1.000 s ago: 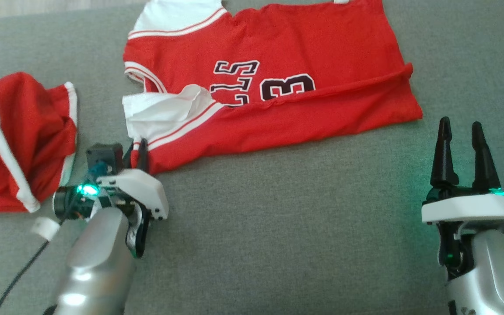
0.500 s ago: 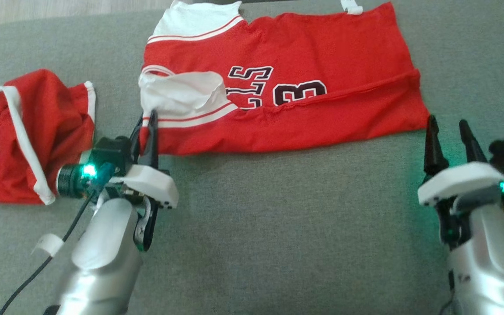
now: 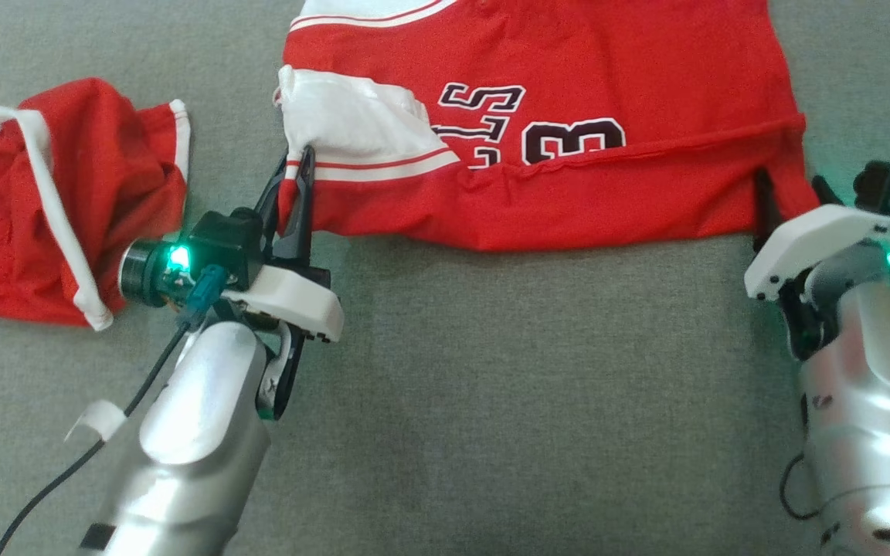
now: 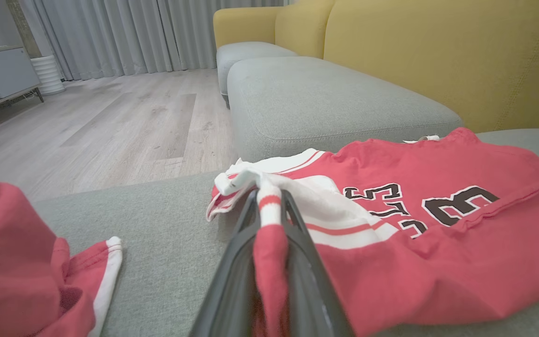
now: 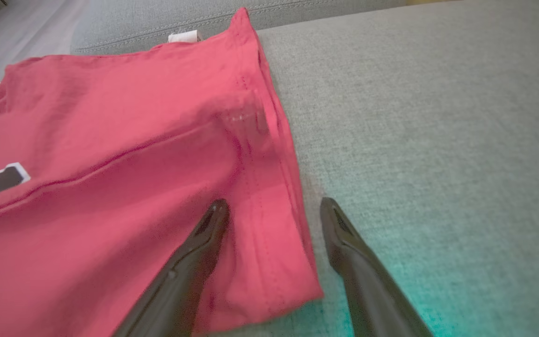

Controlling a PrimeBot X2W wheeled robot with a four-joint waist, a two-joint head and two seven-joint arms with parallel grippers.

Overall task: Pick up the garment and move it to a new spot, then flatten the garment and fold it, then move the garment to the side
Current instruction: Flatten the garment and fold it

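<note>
1. The red jersey [image 3: 568, 154] lies spread on the grey sofa seat [image 3: 491, 386], filling the 12 to 2 o'clock part of the head view, with its near edge folded up over the front.
2. Its print is black edged in white. I can read letters ending in "LS" and a "3" beside them; the fold covers the rest.
3. A small white label tab [image 5: 183, 36] sticks out at the far hem; no writing on it can be read.
4. The left end effector [image 4: 269, 201], at 9 o'clock, is clenched on the jersey's white-and-red striped sleeve edge.
5. The right end effector [image 5: 274, 208], at 3 o'clock, is released, one finger over the jersey's corner and the other over the seat.
6. A crumpled second red garment [image 3: 66, 208] with white trim lies apart at 10 o'clock.
</note>
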